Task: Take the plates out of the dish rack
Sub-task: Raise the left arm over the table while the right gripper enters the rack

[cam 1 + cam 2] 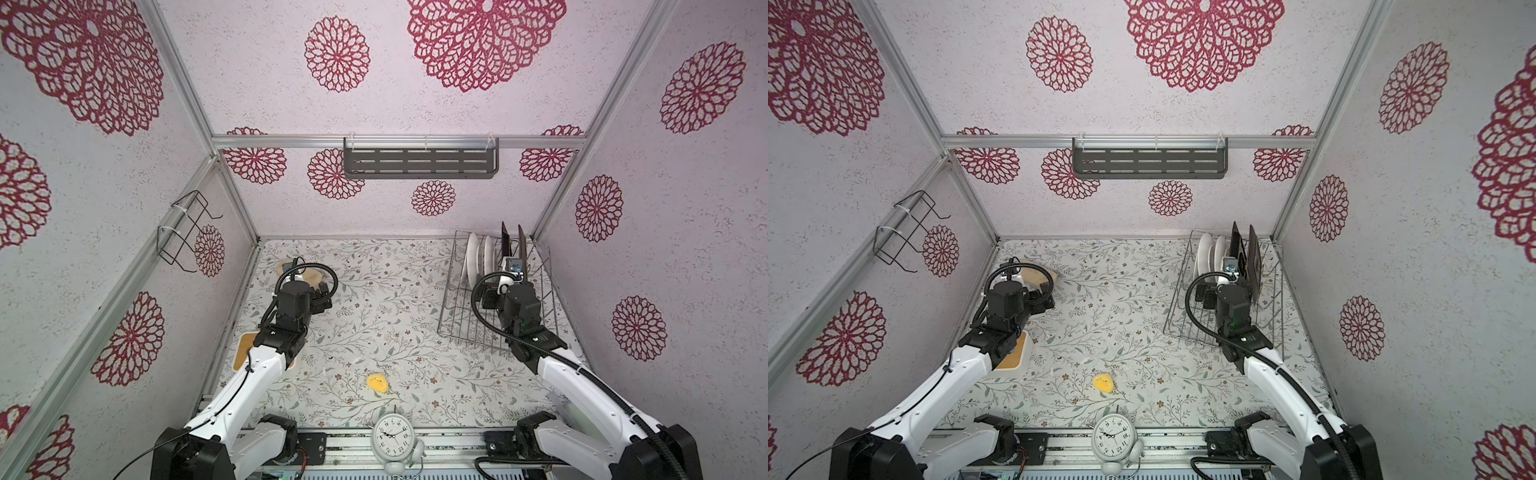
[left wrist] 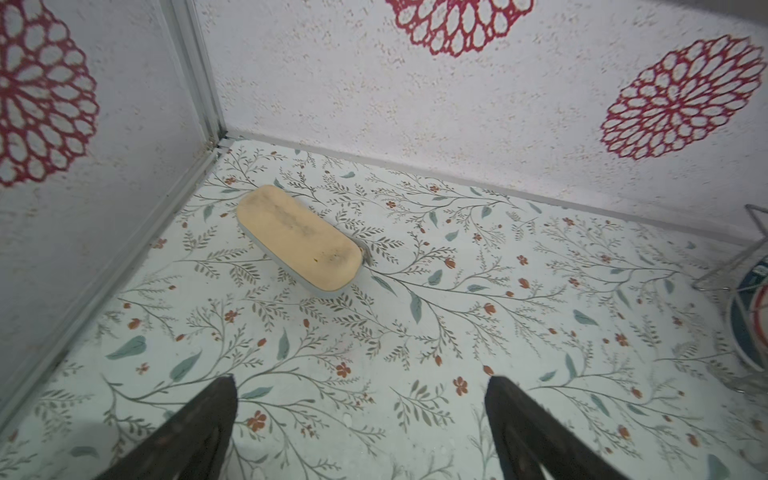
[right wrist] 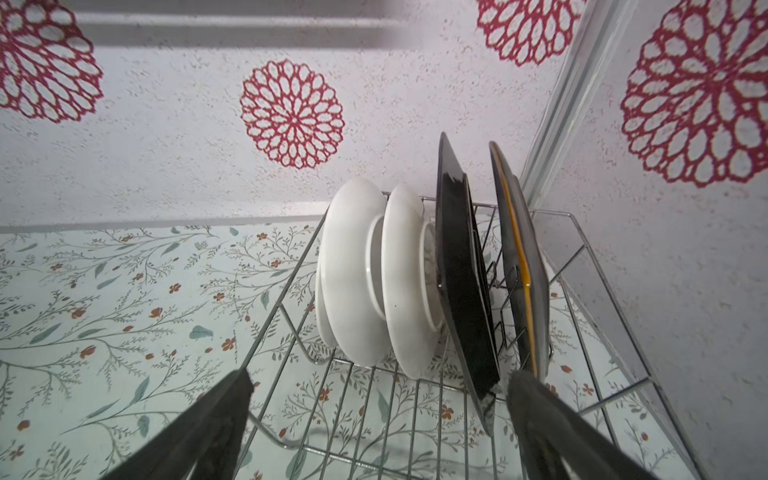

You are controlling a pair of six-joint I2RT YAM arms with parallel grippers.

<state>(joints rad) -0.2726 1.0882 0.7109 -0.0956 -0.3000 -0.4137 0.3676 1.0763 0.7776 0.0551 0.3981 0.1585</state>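
Observation:
The dish rack [image 1: 465, 324] [image 1: 1187, 320], silver wire, stands at the back right of the table in both top views. Upright in it are three round white plates [image 3: 353, 274] [image 3: 405, 282] and two dark square plates [image 3: 461, 274] [image 3: 519, 266]; the outer square one shows a yellow-cream edge. My right gripper [image 3: 380, 380] is open over the rack's grid base, just short of the plates, with nothing between its fingers. My left gripper [image 2: 361, 380] is open and empty above the table at the left. A teal-rimmed plate [image 2: 752, 316] shows at the edge of the left wrist view.
A tan oblong block [image 2: 299, 239] [image 1: 311, 276] lies near the back left corner. A wooden board [image 1: 243, 353] sits under the left arm. There is a yellow lump [image 1: 377, 383] mid-front and a white alarm clock [image 1: 392, 436] at the front edge. A grey slotted shelf [image 1: 419, 160] and a black wire holder [image 1: 187, 232] hang on the walls.

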